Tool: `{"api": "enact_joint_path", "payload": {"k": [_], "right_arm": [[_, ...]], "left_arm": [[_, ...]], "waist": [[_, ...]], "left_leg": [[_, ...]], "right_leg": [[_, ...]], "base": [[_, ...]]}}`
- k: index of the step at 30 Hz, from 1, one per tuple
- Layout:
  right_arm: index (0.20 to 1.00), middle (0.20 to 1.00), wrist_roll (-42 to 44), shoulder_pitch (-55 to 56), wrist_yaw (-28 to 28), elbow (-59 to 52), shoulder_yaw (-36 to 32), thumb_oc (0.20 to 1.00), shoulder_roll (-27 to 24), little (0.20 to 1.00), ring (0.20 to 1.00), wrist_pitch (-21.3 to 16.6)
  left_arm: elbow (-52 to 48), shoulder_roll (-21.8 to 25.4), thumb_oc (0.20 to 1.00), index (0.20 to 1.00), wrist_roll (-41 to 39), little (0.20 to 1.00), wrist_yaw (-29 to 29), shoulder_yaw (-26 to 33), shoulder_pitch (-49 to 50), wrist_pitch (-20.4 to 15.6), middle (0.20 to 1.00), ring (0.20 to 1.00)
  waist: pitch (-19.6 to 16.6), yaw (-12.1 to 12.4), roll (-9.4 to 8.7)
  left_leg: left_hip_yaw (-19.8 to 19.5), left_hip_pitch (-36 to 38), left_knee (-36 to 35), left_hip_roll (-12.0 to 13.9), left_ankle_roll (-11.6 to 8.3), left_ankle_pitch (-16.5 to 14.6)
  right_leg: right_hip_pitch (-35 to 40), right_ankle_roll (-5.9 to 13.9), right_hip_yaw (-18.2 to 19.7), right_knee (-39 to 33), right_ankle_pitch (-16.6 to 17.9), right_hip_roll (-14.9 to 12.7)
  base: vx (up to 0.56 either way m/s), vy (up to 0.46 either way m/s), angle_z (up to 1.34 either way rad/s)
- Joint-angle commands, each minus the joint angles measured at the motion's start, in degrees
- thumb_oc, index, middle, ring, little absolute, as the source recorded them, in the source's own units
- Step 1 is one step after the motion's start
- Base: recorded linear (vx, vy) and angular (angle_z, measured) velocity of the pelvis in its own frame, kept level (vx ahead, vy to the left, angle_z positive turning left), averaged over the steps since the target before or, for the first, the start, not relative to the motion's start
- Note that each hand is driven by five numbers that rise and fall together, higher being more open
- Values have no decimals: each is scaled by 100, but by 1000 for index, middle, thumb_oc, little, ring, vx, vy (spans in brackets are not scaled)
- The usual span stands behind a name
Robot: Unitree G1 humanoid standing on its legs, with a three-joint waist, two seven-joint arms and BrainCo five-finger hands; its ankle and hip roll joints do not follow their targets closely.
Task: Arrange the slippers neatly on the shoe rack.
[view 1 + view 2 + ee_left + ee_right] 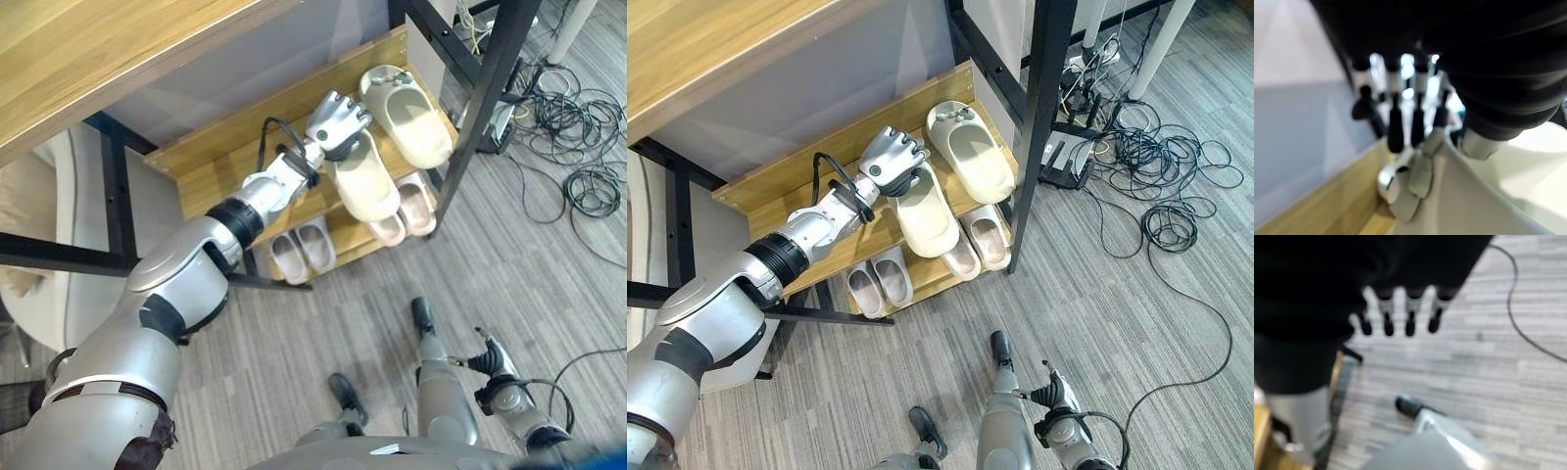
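Note:
A wooden shoe rack (211, 162) with two shelves stands under a table. My left hand (338, 119) is curled round the toe end of a cream slipper (364, 178), whose heel juts past the top shelf's front edge. In the left wrist view my thumb presses the slipper's rim (1484, 196) beside the wooden shelf (1312, 205). The matching cream slipper (407, 116) lies just to its right on the top shelf. My right hand (495, 367) hangs low by my side over the floor, its fingers (1410, 316) relaxed and holding nothing.
Two pairs of small pale pink slippers (302, 250) (407, 211) sit on the lower shelf. A black table leg (485, 108) stands right beside the rack's right end. Tangled cables (578, 147) lie on the floor at the right. A wooden tabletop (98, 49) overhangs the rack.

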Motion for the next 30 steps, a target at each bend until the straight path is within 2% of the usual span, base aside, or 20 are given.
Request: {"api": "enact_joint_path", "payload": {"k": [1, 5, 11, 17, 18, 19, 20, 25, 30], "right_arm": [[1000, 1000, 53, -144, -125, 79, 98, 1000, 55, 1000, 1000, -165], [1000, 1000, 57, -192, -120, 96, 135, 1000, 69, 1000, 1000, -158], [1000, 1000, 120, -286, -132, 193, 144, 1000, 65, 1000, 1000, -129], [1000, 1000, 169, -318, -153, 311, 129, 1000, 40, 1000, 1000, -130], [1000, 1000, 169, -321, -159, 340, 128, 1000, 49, 1000, 1000, -130], [1000, 1000, 173, -318, -156, 347, 127, 1000, 47, 1000, 1000, -130], [1000, 1000, 188, -310, -160, 378, 121, 1000, 60, 1000, 1000, -127], [1000, 1000, 243, -259, -137, 391, 93, 1000, 82, 1000, 1000, -140], [1000, 1000, 302, -163, -36, 390, 51, 1000, 91, 1000, 1000, -130]], "left_arm": [[640, 382, 200, 200, -246, 200, 292, 590, -885, 227, 200, 200], [1189, 451, 200, 200, -748, 200, 278, 698, -1144, 223, 200, 200], [1370, 403, 200, 200, -986, 200, 266, 719, -1336, 222, 200, 200], [1316, -56, 200, 200, -789, 200, 241, 627, -1352, 234, 200, 200], [1319, -93, 429, 429, -780, 429, 251, 636, -1347, 240, 429, 429], [1328, -106, 940, 940, -778, 940, 257, 646, -1339, 254, 940, 940], [1382, -129, 1000, 1000, -787, 1000, 248, 674, -1302, 265, 1000, 1000], [1514, -87, 1000, 1000, -981, 1000, 208, 838, -1232, 285, 1000, 1000], [1429, 251, 1000, 1000, -1195, 1000, 279, 1027, -1156, 307, 1000, 1000]], "waist": [[112, -80, -166], [133, -118, -158], [126, -139, -98], [130, -221, -18], [133, -218, -12], [139, -220, -12], [141, -216, -21], [101, -187, -35], [18, -97, -35]], "left_leg": [[-459, -346, 29, 509, -391, 410], [-416, -437, 29, 569, -424, 463], [-360, -508, 29, 605, -448, 498], [-320, -482, 29, 592, -441, 464], [-324, -493, 29, 588, -434, 465], [-325, -496, 29, 586, -432, 458], [-333, -509, 29, 583, -429, 459], [-363, -543, 29, 592, -423, 462], [-420, -476, 29, 566, -414, 445]], "right_leg": [[364, 627, -171, 99, -401, -319], [203, 614, -97, 108, -358, -270], [62, 600, -50, 145, -340, -250], [44, 593, -18, 177, -371, -242], [26, 590, -17, 178, -362, -246], [13, 588, -22, 179, -359, -249], [-2, 583, -19, 178, -354, -247], [-14, 580, -43, 182, -356, -250], [121, 585, -129, 177, -389, -265]], "base": [[0, 0, 0], [5, -23, -5], [28, -24, -7], [19, -3, -2], [0, 2, -4], [0, 0, 0], [0, 0, 0], [0, 0, 0], [-3, -2, 2]]}}
